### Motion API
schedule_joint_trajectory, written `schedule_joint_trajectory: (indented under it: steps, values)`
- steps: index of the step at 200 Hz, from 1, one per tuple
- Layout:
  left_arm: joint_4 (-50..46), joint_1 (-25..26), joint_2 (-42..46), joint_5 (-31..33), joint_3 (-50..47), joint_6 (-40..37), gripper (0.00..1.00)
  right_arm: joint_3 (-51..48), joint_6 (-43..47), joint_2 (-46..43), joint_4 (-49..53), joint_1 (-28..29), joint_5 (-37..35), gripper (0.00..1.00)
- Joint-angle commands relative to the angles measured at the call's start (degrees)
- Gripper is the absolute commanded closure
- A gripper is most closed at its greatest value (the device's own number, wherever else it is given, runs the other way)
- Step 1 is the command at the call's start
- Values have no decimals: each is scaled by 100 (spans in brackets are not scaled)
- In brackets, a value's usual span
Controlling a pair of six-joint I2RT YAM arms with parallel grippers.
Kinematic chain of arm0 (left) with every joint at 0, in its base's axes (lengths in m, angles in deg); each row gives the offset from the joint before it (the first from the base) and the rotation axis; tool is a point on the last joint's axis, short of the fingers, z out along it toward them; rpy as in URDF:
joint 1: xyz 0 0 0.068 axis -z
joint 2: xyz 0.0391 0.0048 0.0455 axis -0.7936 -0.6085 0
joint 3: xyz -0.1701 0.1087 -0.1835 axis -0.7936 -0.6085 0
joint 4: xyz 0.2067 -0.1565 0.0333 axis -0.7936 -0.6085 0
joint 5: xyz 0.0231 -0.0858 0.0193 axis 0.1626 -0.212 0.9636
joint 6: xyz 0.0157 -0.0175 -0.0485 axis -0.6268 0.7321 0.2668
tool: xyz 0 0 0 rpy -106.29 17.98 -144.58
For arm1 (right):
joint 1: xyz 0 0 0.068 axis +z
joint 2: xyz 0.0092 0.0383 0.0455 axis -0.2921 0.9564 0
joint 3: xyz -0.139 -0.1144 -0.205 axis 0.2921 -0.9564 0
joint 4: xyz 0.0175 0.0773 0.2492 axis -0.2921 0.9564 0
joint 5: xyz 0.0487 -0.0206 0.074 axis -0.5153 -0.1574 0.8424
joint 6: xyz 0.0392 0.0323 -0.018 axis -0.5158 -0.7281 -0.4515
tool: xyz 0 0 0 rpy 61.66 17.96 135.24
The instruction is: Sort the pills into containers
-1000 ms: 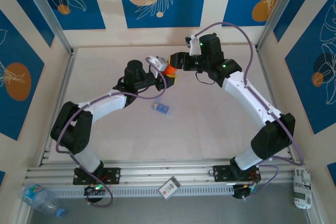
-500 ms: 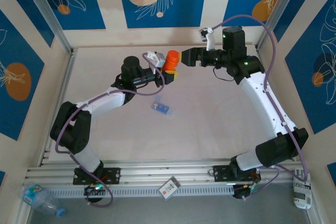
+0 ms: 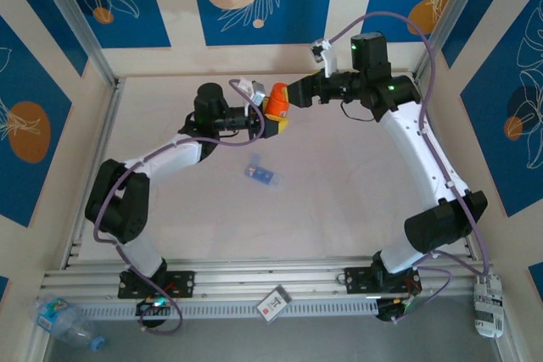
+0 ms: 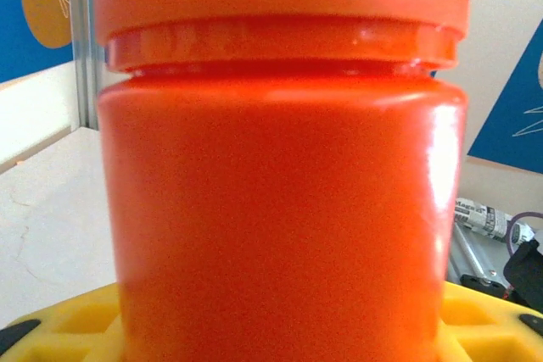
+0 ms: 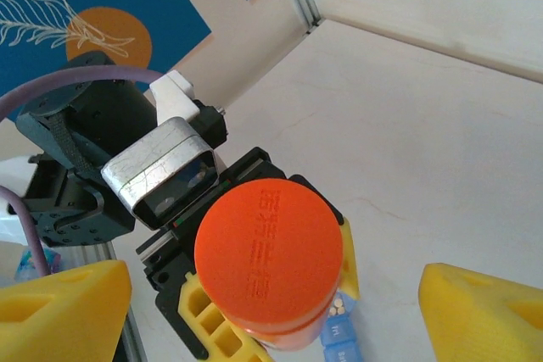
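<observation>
Orange bottle gripped on the left, right gripper open at its cap

My left gripper (image 3: 273,118) is clamped on the lower body of the orange bottle (image 3: 275,99), reaching in from 9 o'clock of it toward the far middle of the desk (image 3: 339,201). My right gripper (image 3: 293,94) sits just beside the bottle at about 2 o'clock. In its wrist view the round cap (image 5: 270,247) faces the camera and the yellow fingers (image 5: 64,307) stand wide apart either side of it, not touching. The pill box (image 3: 261,174) — flat, translucent blue — lies on the desk at roughly 6 o'clock of the bottle, apart from both grippers. One corner shows under the bottle in the right wrist view, with pale specks in a compartment that I cannot identify
</observation>
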State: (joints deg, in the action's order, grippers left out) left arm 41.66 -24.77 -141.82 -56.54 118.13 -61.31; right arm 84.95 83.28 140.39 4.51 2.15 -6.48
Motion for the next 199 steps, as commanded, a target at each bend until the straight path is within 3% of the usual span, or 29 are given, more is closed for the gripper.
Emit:
schedule_joint_trajectory:
  steps: [1,87,115,146,173,199]
  values:
    - [178,-46,-57,-323,193,161,100,233,176,136,231,103,-67,13]
    - [183,-45,-49,-361,169,184,100,257,117,414,318,205,12,25]
    - [180,-42,-62,-366,170,193,100,226,65,443,311,230,-3,44]
    - [198,-44,-59,-358,178,202,100,144,-111,435,238,269,-14,57]
    - [251,-27,29,-66,137,182,100,-218,-564,325,-111,372,-183,65]
    - [282,56,299,670,-13,-114,100,-691,-1173,184,-483,699,-1086,67]
